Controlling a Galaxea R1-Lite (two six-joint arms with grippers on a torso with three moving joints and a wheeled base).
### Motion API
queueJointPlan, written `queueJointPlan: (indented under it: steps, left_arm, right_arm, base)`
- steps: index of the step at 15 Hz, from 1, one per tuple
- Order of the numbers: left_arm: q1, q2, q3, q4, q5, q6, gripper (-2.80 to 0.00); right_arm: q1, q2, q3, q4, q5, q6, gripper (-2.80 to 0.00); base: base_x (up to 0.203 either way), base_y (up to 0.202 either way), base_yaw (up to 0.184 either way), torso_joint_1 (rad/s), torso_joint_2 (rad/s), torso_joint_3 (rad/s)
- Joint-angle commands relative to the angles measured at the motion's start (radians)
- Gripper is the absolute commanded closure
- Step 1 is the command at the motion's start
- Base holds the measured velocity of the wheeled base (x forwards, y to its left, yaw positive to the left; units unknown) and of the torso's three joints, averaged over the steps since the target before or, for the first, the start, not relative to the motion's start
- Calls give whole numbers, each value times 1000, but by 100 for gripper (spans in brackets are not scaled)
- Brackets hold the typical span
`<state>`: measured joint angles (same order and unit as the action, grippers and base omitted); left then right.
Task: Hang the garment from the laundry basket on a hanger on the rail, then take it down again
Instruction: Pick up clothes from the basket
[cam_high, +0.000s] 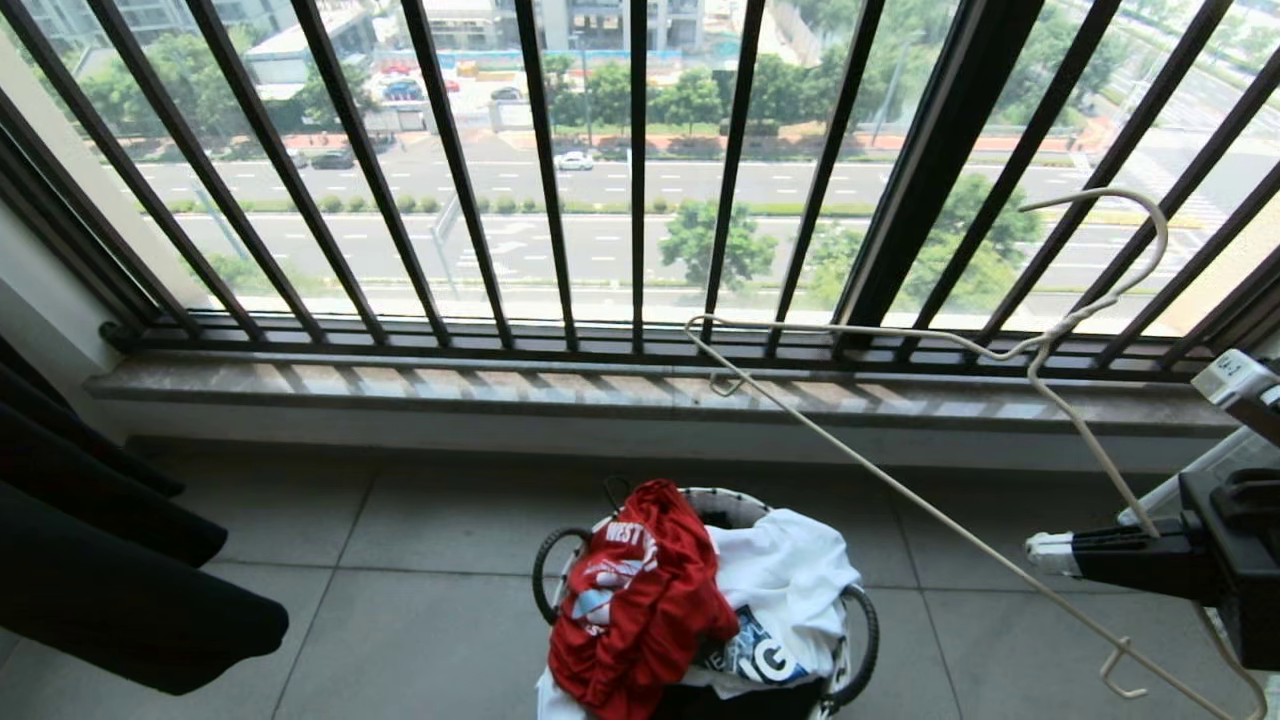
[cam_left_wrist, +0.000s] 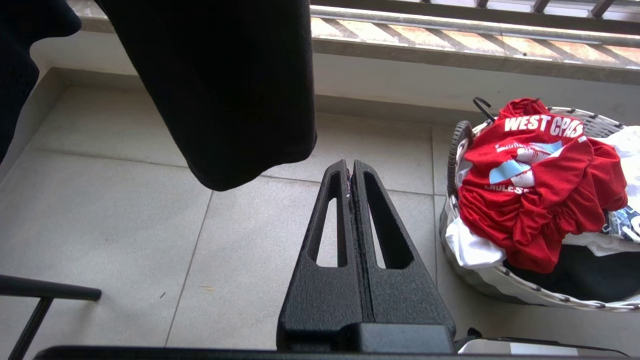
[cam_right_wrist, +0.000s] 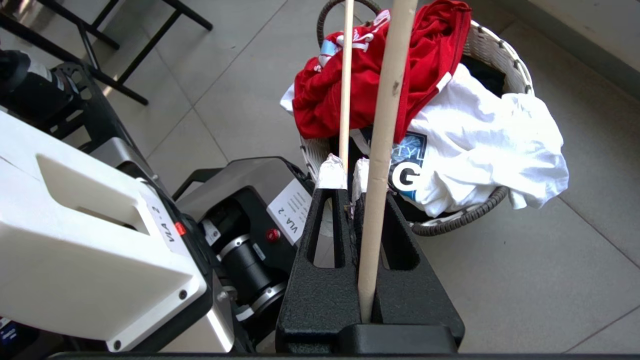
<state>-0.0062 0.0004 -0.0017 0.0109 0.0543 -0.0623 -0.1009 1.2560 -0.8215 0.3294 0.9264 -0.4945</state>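
1. Surroundings, head view: black window bars (cam_high: 545, 170) fill the upper half of the frame, with a stone sill (cam_high: 500, 385) below them and grey floor tiles (cam_high: 420, 540) under that. Dark cloth (cam_high: 110, 580) hangs at the left edge.
2. Laundry basket (cam_high: 862, 640) stands on the floor at bottom centre, round, with a white woven rim and dark handles.
3. Basket contents: a white shirt (cam_high: 790, 580) with a printed "G" lies on its right side; dark fabric shows beneath it in the wrist views.
4. Red T-shirt (cam_high: 640, 610) is crumpled on top of the basket's left side and drapes over the rim. White "WEST" lettering and a blue-white graphic face up.
5. Hanger (cam_high: 960, 345), thin pale wire, slants across the right half of the frame between camera and window; its hook curls at upper right, and one small notch hook sits at lower right. In the right wrist view its wires cross in front of the red T-shirt.
6. Right tool (cam_high: 1045, 553), at the right edge, pinches the hanger wire deep between its fingers, behind the taped tips.
7. Left tool (cam_left_wrist: 350, 172), seen in the left wrist view only: tips pressed together, empty, above bare tiles, just left of the basket. A black hanging garment (cam_left_wrist: 225, 85) hangs directly above it.
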Motion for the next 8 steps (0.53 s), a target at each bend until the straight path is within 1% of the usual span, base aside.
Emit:
queueJointPlan:
  steps: [1,4,8]
  left_arm:
    - [0,1,0,0,1,-1,0]
    - [0,1,0,0,1,-1,0]
    - [0,1,0,0,1,3,0]
  right_arm:
    - [-7,-3,-3,2,6,-3,0]
    - [-43,0,-10,-2,6,-1,0]
    - [-71,-6,-2,-46,6,2,0]
  base:
    - [0,0,0,5,1,-73]
    - [0,0,0,0,1,-12]
    - [0,0,0,0,0,0]
